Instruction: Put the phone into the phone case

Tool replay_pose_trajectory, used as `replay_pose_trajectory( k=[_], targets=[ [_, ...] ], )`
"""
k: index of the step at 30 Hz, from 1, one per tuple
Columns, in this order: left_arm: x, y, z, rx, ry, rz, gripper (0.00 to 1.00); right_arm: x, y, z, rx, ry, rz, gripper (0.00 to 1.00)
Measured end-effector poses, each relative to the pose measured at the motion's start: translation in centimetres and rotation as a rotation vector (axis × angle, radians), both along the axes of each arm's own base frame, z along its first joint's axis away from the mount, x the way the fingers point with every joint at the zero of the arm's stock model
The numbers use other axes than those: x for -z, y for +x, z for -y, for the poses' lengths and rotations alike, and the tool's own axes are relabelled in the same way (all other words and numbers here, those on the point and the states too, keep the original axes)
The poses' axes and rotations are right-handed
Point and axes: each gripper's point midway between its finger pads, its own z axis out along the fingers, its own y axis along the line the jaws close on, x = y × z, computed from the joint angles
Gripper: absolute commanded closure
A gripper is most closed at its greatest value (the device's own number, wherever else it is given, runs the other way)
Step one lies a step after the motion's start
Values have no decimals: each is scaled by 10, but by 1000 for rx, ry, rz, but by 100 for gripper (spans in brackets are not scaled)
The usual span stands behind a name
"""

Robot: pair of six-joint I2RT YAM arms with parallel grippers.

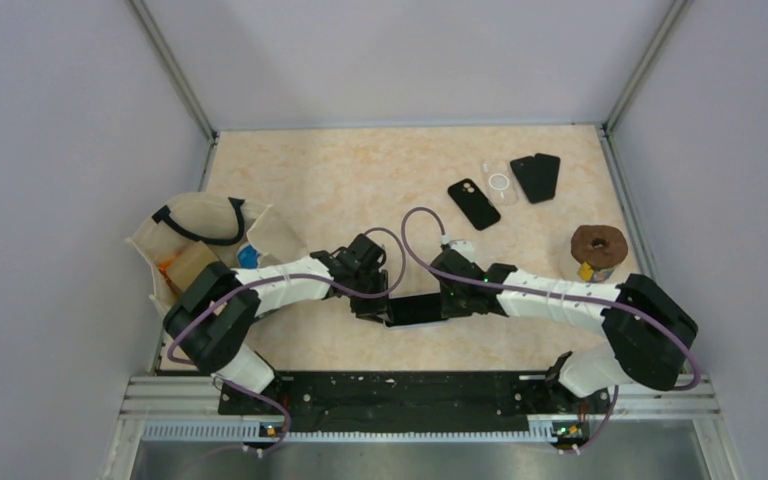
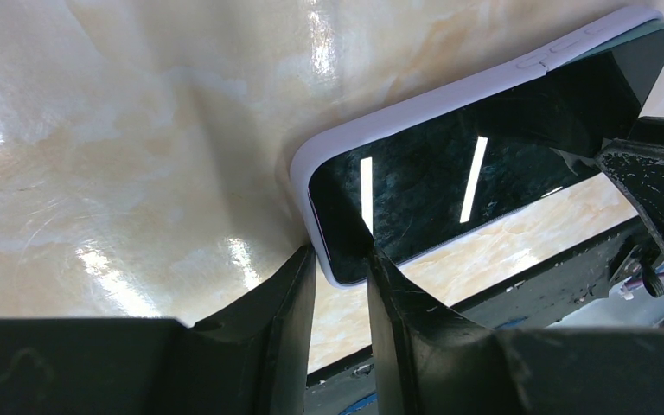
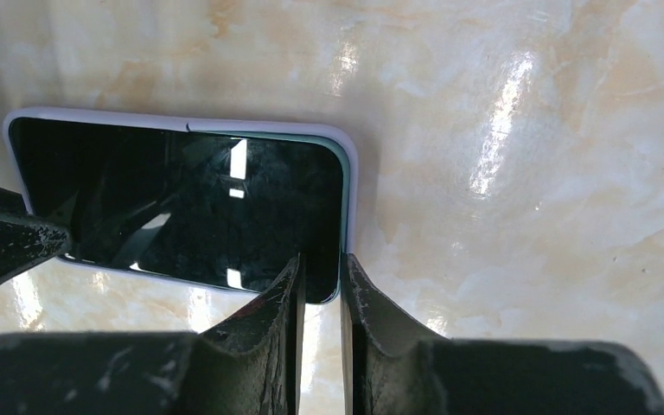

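Pale lilac phone case wraps the dark-screened phone, which lies on the marbled table near its front middle, stretched between the two claws. The left gripper is partly open around one corner, one finger on the glass and the other under the case's rim. The right gripper pinches the opposite end at its lower corner, its fingers drawn close with the case wall and screen edge between them. At that end a thin green edge of the phone shows inside the rim, so the seating there looks incomplete. Further back lie a black handset, a clear case and two dark cases, well apart from both claws.
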Motion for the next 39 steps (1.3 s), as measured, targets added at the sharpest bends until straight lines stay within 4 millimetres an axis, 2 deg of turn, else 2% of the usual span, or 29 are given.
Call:
replay_pose_trajectory(
  k=[14, 15, 20, 23, 26, 30, 35, 39],
  targets=[
    [1, 1, 0, -14, 22, -23, 67, 8, -3, -1, 31, -80, 89, 100],
    [1, 1, 0, -15, 22, -23, 67, 7, -3, -1, 32, -83, 94, 98],
    [1, 1, 0, -15, 27, -28, 67, 1, 0, 0, 47, -60, 98, 74],
    [1, 1, 0, -15, 27, -29, 67, -4, 4, 0, 68, -12, 64, 69],
    [1, 1, 0, -15, 27, -29, 67, -5, 8, 1, 79, 31, 21, 69],
    [1, 1, 0, -14, 32, -34, 67, -8, 23, 7, 100, 69, 9, 71],
    [1, 1, 0, -11, 36, -37, 67, -10, 33, 8, 89, 109, 3, 81],
    [1, 1, 0, -9, 39, -39, 67, -9, 34, 5, 71, 127, -10, 86]
  ],
)
